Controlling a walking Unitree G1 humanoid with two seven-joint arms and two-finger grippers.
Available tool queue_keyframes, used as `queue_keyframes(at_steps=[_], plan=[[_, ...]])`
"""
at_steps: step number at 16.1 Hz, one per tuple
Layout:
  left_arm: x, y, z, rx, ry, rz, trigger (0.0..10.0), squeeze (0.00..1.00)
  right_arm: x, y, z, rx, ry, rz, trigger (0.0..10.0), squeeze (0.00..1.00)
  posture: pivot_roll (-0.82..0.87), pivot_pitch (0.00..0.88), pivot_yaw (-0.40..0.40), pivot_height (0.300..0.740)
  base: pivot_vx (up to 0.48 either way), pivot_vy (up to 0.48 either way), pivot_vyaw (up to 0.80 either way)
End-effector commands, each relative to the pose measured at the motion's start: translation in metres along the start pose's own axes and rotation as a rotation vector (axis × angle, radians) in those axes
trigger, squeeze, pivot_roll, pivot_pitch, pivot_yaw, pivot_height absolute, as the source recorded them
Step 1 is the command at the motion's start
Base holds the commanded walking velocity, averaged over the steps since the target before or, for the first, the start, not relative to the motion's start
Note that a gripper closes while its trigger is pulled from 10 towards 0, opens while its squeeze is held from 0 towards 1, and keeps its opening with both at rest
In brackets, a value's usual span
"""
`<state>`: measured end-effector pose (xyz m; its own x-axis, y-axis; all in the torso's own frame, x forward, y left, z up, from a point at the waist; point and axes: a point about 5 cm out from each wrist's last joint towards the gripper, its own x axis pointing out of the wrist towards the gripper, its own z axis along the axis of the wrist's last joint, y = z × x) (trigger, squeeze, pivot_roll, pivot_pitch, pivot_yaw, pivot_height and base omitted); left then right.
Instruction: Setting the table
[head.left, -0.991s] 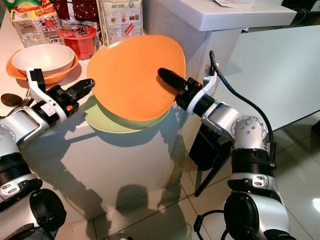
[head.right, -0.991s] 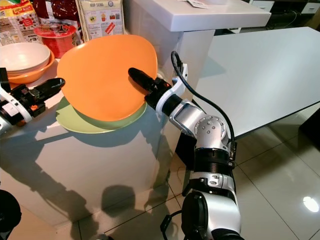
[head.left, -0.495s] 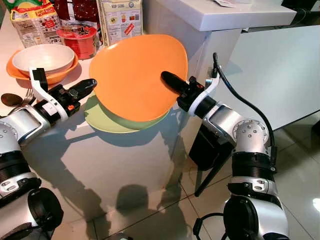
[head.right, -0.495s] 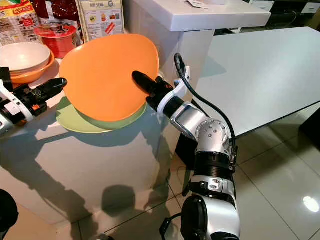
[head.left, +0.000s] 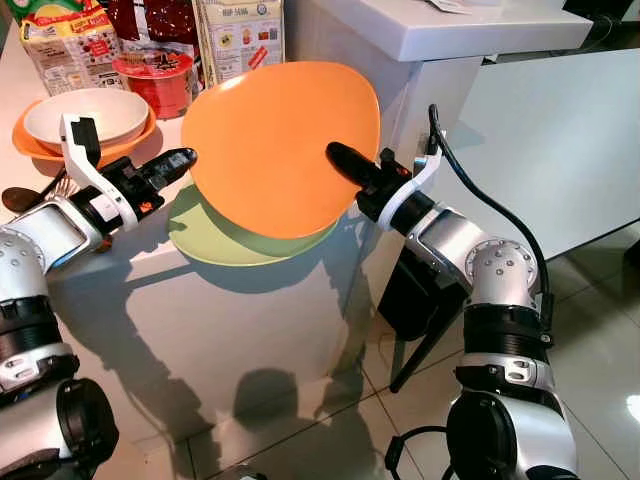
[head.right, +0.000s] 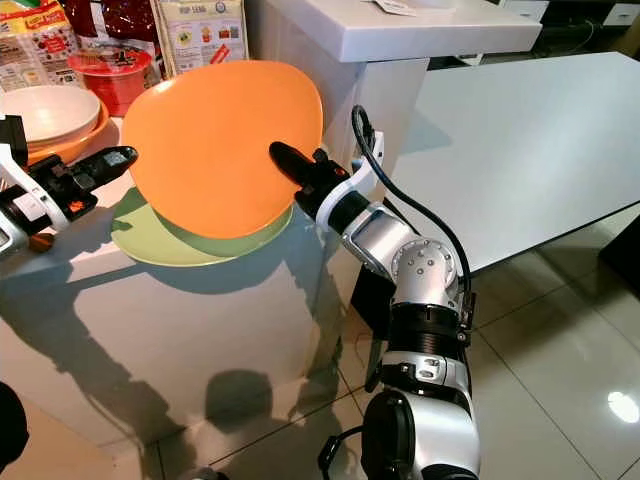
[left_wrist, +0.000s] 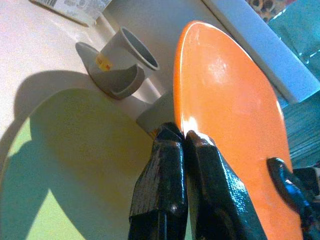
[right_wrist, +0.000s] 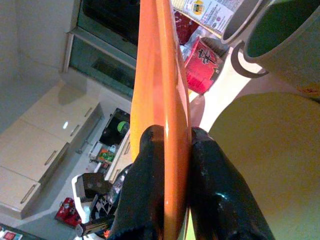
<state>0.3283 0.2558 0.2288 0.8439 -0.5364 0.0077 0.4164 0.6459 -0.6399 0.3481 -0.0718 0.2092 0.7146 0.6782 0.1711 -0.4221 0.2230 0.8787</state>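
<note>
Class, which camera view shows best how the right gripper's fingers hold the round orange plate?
The right wrist view: the right gripper clamps the round orange plate edge-on, one finger on each face. Both eye views show just one finger lying across the plate's front. The left wrist view shows only a fingertip on the plate's face.

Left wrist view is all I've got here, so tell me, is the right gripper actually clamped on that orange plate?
Observer: Yes. The right gripper has one finger on each face of the orange plate.
Operator: Is the plate off the green one?
Observer: It's tilted up over the green plate; whether its lower edge touches, I can't tell.
Operator: What's behind my left arm?
Observer: A white bowl stacked in an orange dish.
</note>
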Motion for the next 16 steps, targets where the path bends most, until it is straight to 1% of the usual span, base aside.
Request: queue_keyframes(at_steps=[1, 2, 4, 6, 7, 8, 9, 10, 11, 12, 13, 14, 15, 16], plan=[[0.008, -0.012, -0.001, 0.049, 0.042, -0.067, 10.0, 1.0, 0.003, 0.011, 0.001, -0.01, -0.022, 0.045, 0.0, 0.0, -0.02, 0.0, -0.036, 0.74, 0.0, 0.0, 0.0], [0.008, -0.012, -0.001, 0.043, 0.037, -0.073, 10.0, 1.0, 0.003, 0.011, 0.0, -0.009, -0.022, 0.047, 0.0, 0.0, -0.02, 0.0, -0.034, 0.74, 0.0, 0.0, 0.0], [0.004, -0.012, 0.009, 0.023, -0.003, -0.079, 10.0, 1.0, 0.003, 0.012, -0.001, -0.007, -0.025, 0.054, 0.0, 0.0, -0.02, 0.0, -0.029, 0.74, 0.0, 0.0, 0.0], [-0.005, -0.006, 0.017, 0.046, -0.037, -0.044, 10.0, 1.0, 0.003, 0.013, 0.001, -0.006, -0.038, 0.061, 0.0, 0.0, -0.02, 0.0, -0.019, 0.74, 0.0, 0.0, 0.0], [-0.011, -0.005, 0.022, 0.046, -0.062, -0.034, 10.0, 1.0, 0.002, 0.013, 0.002, -0.001, -0.049, 0.065, 0.0, 0.0, -0.01, 0.0, -0.016, 0.74, 0.0, 0.0, 0.0], [-0.014, -0.005, 0.023, 0.049, -0.067, -0.036, 10.0, 1.0, 0.001, 0.013, 0.002, 0.002, -0.053, 0.066, 0.0, 0.0, -0.01, 0.0, -0.016, 0.74, 0.0, 0.0, 0.0], [-0.016, -0.008, 0.022, 0.069, -0.058, -0.048, 10.0, 1.0, 0.001, 0.012, 0.001, 0.01, -0.061, 0.066, 0.0, 0.0, -0.01, 0.0, -0.012, 0.74, 0.0, 0.0, 0.0], [-0.017, -0.011, 0.02, 0.106, -0.039, -0.06, 10.0, 1.0, 0.0, 0.012, 0.0, 0.017, -0.067, 0.066, 0.0, 0.0, -0.02, 0.0, -0.005, 0.74, 0.0, 0.0, 0.0], [-0.017, -0.011, 0.02, 0.106, -0.039, -0.06, 10.0, 1.0, 0.0, 0.012, 0.0, 0.017, -0.067, 0.066, 0.0, 0.0, -0.02, 0.0, -0.005, 0.74, 0.0, 0.0, 0.0], [-0.018, -0.015, 0.018, 0.205, -0.019, -0.045, 10.0, 1.0, -0.002, 0.013, 0.0, 0.017, -0.071, 0.068, 0.0, 0.0, -0.02, 0.0, -0.002, 0.74, 0.0, 0.0, 0.0], [-0.024, -0.026, 0.02, 0.419, -0.018, -0.033, 10.0, 0.0, -0.012, 0.017, -0.002, 0.001, -0.075, 0.065, 0.0, 0.0, -0.02, 0.0, 0.001, 0.74, 0.0, 0.0, 0.0], [-0.03, -0.039, 0.024, 0.554, -0.031, -0.016, 10.0, 0.0, -0.025, 0.02, -0.005, -0.008, -0.071, 0.064, 0.0, 0.0, -0.01, 0.0, -0.002, 0.74, 0.0, 0.0, 0.0], [-0.031, -0.042, 0.024, 0.58, -0.036, -0.011, 10.0, 0.0, -0.028, 0.021, -0.007, -0.008, -0.068, 0.065, 0.0, 0.0, -0.01, 0.0, -0.002, 0.74, 0.0, 0.0, 0.0], [-0.031, -0.053, 0.025, 0.636, -0.055, 0.01, 10.0, 0.0, -0.038, 0.02, -0.014, -0.04, -0.035, 0.043, 0.0, 0.0, 0.0, 0.0, -0.007, 0.74, 0.0, 0.0, 0.0]])
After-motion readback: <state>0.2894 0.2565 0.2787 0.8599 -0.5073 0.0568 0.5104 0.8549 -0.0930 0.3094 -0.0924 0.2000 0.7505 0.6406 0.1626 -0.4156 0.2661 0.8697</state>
